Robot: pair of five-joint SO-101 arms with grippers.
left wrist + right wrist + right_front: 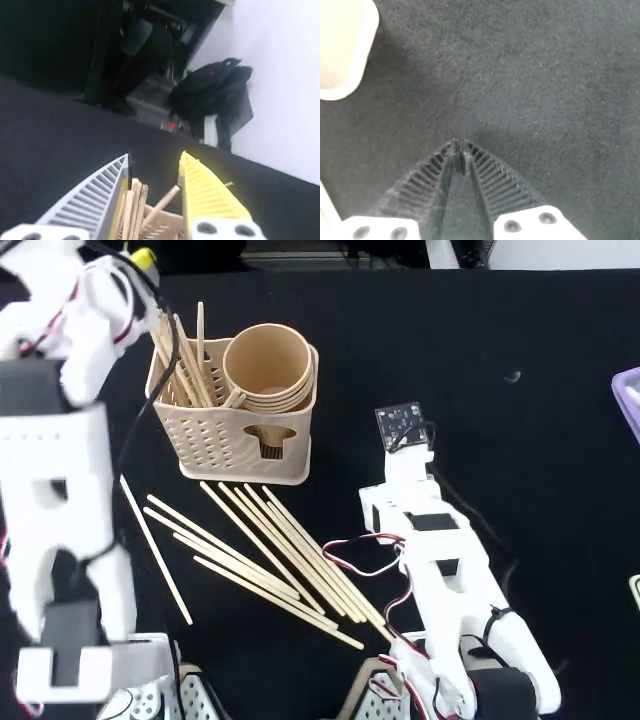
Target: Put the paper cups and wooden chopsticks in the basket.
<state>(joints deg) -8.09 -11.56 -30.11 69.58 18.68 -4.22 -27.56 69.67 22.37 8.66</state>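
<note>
Ribbed left jaws apart over wooden chopsticks [134, 210]

Purple object [630, 400] cropped by the high view's right edge, basket [342, 45] cropped in both wrist views

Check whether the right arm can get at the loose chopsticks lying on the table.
Probably yes. The loose chopsticks lie on bare cloth beside the right arm, only its cable loop nearby; its end effector is shut and empty and would need opening.
</note>
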